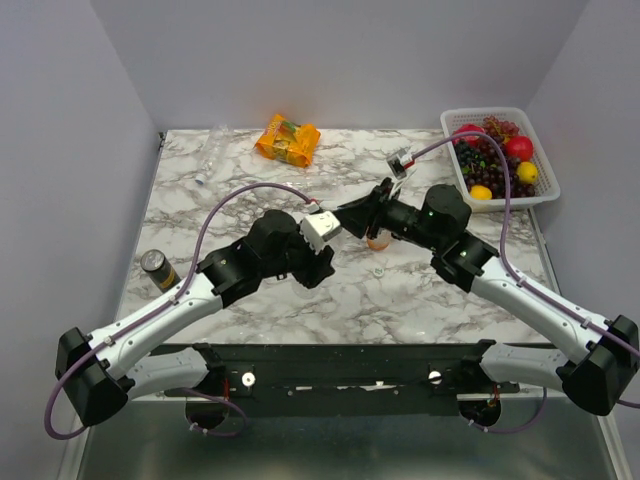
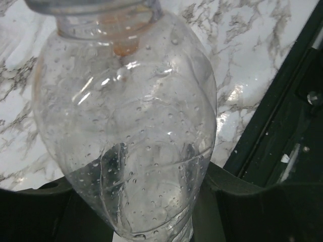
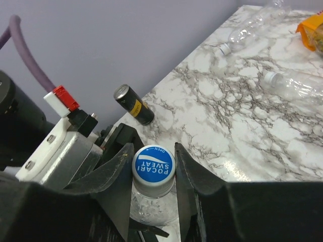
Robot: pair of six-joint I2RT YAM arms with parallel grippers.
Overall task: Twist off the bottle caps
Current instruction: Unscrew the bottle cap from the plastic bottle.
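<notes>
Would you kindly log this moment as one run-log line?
step: uncapping | left pincer: shut on clear bottle | right pincer: shut on blue cap | cap: on bottle

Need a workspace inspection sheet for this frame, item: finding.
Surface: marble-pattern table.
Job's things: clear bottle held between the arms, blue cap on it; second clear bottle lying far left.
Clutter: orange snack packet; black can standing upright; fruit basket.
Grippers: left gripper shut on the bottle body; right gripper, fingers against both sides of the cap.
Cables: purple cables looping off each arm.
Surroundings: grey walls; nothing else seen.
</notes>
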